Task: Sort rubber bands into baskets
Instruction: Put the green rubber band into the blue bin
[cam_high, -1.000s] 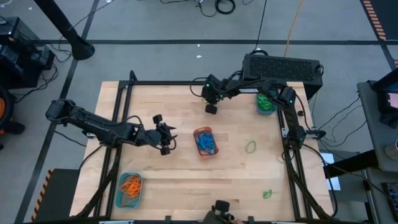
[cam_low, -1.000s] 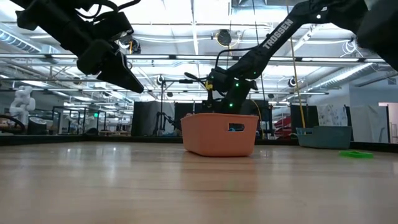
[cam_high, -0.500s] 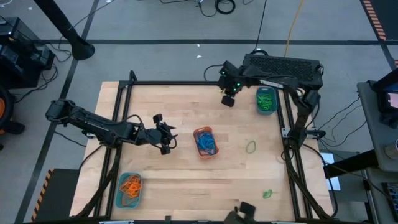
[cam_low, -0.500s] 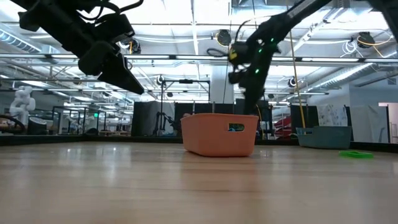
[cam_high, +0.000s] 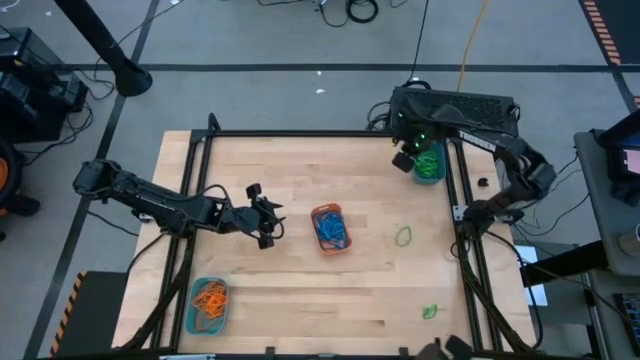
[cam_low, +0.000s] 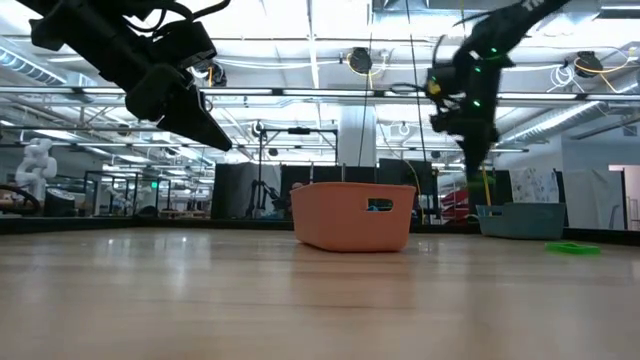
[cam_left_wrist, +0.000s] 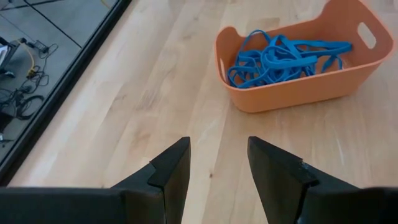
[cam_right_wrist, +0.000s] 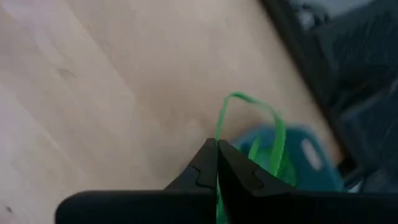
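Right fingers (cam_right_wrist: 216, 163) pinch green rubber band (cam_right_wrist: 249, 127) by teal basket (cam_high: 429, 163); left fingers (cam_left_wrist: 214, 171) apart

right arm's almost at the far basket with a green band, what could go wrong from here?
1. The right gripper pinches only an edge of the green band; the loop dangles, so it could snag the rim of the teal basket or land outside.
2. The gripper sits at that basket's edge, not over its middle; releasing now may miss.
3. Two green bands on the table remain unsorted.
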